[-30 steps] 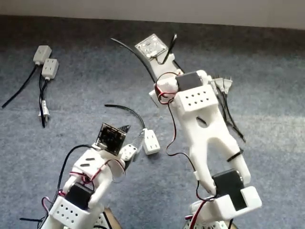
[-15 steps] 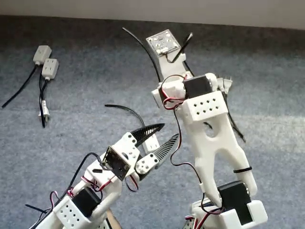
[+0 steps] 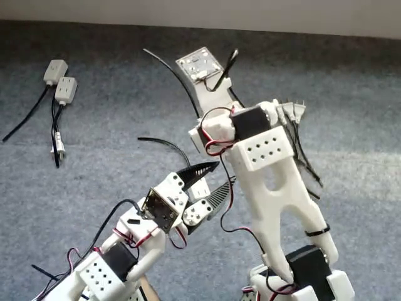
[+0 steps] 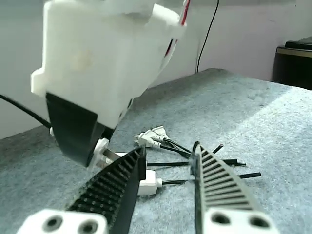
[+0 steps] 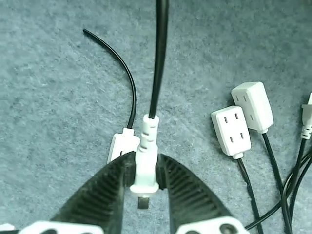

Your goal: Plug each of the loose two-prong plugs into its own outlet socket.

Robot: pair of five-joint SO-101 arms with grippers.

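Right gripper [image 5: 145, 168] under my control clamps a white plug [image 5: 147, 141] near a socket [image 5: 122, 145] lying on grey carpet [image 5: 58, 97]; left gripper [image 4: 169, 150] hangs part open above that socket.

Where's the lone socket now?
In the high view the socket lies mid-table, below the part-open left gripper's fingers, beside the right arm.
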